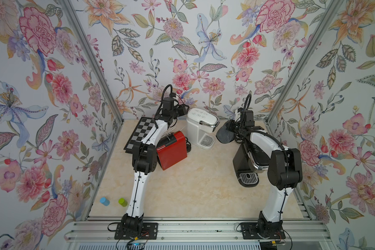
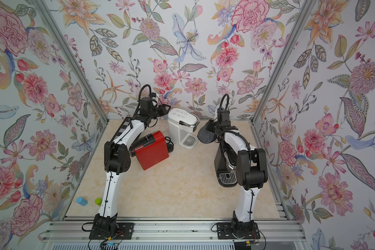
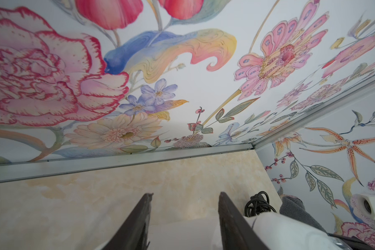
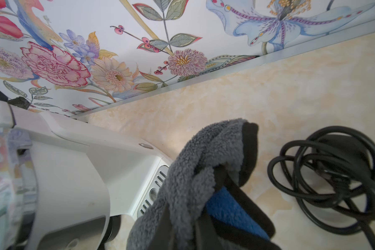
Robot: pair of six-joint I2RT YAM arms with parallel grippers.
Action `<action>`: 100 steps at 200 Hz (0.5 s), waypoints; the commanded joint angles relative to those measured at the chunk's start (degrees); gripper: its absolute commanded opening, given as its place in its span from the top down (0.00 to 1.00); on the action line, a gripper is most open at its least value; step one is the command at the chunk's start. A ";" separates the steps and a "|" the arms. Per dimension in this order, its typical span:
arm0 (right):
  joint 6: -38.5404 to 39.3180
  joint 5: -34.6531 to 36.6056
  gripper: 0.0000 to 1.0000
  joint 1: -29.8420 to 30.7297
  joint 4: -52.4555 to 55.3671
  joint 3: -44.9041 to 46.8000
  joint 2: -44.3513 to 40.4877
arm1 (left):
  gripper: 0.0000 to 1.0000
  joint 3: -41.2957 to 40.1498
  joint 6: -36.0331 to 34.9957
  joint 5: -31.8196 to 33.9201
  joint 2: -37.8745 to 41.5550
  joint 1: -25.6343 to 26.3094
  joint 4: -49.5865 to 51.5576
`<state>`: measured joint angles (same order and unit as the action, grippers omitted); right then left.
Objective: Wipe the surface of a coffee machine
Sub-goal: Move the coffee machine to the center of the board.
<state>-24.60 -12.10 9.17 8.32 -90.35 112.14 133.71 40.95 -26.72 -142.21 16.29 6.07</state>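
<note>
Both top views put the white coffee machine (image 1: 200, 127) at the back of the bench (image 1: 193, 186), between the two arms. The right claw (image 1: 231, 128) is clenched on a grey cloth (image 4: 188, 173) just beside the machine. Only the right wrist view catches the cloth's blue patch. Only the left wrist view shows the left claw (image 3: 185, 193) spread apart, released.

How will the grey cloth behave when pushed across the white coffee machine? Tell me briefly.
Likely floppy: the grey cloth hangs in soft folds. Probably light, given its fluffy pile. It may bunch up rather than slide flat on the white coffee machine.
</note>
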 commanded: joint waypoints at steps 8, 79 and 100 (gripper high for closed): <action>3.01 0.44 0.91 -0.80 3.58 -9.61 2.88 | 0.49 0.08 -2.54 -3.76 -3.18 5.11 6.51; 6.80 -10.41 0.91 1.70 9.89 -24.22 12.72 | 0.49 -0.21 -3.27 -3.52 -2.91 7.79 8.06; 7.96 -10.29 0.92 3.64 9.88 -20.35 10.19 | 0.49 -0.92 -2.98 -3.11 -2.51 7.94 8.09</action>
<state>-19.16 -18.15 10.57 13.56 -113.47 123.48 133.93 40.21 -27.05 -142.21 21.54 6.76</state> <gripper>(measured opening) 0.113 0.511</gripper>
